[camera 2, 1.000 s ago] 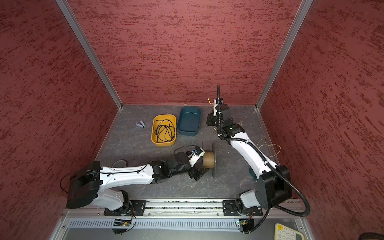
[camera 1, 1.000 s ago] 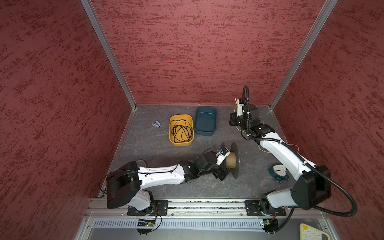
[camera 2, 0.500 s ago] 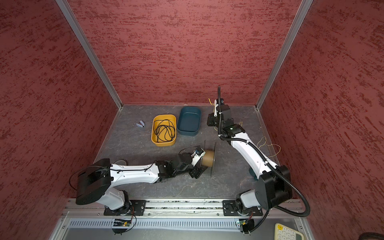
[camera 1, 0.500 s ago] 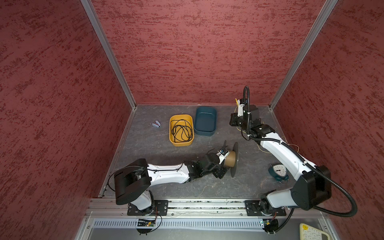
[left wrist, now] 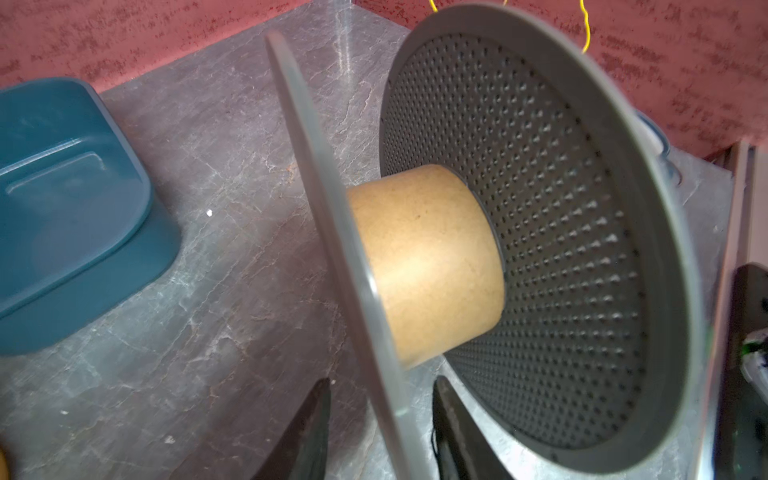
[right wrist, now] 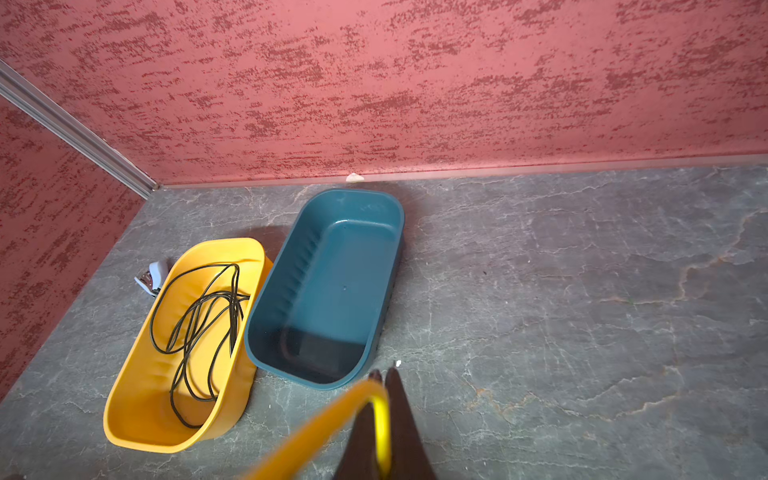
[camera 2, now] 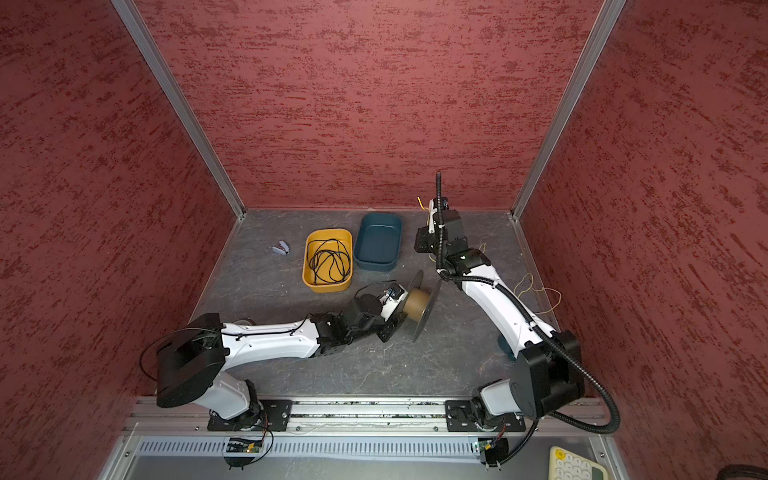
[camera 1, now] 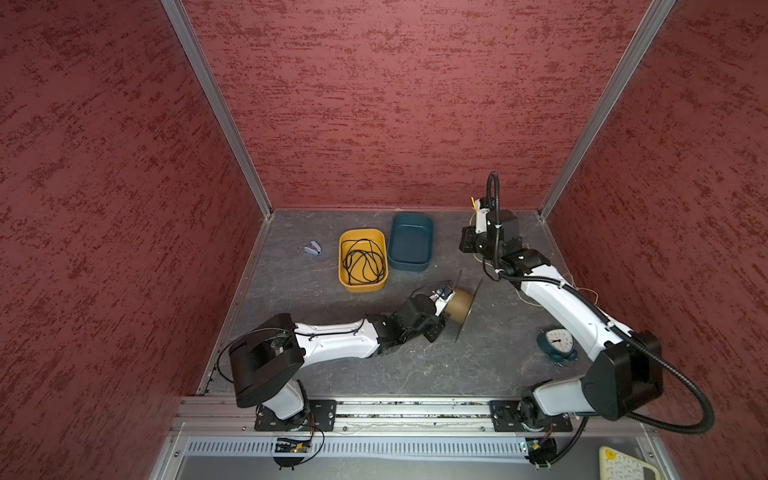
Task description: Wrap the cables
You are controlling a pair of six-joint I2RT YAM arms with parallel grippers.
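1. At the centre of the grey stone-look counter (camera 1: 415, 374), a grey perforated-flange spool with brown cardboard core (camera 1: 460, 302) stands on its rims; bare room lies toward 6 o'clock.
2. There the left fingers (left wrist: 309, 432), narrowly apart, straddle its near flange.
3. Toward 1 o'clock the right fingers (right wrist: 401, 415) pinch the thin yellow-green wire (right wrist: 324, 422); slack loops at 3 o'clock beside the wall.

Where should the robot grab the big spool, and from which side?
Probably the near disc of the spool, pinched across its thin edge, coming from the left arm's side, low over the table. The spool stands on its disc rims, and the cardboard core sits tucked between them. The left gripper straddles that disc.
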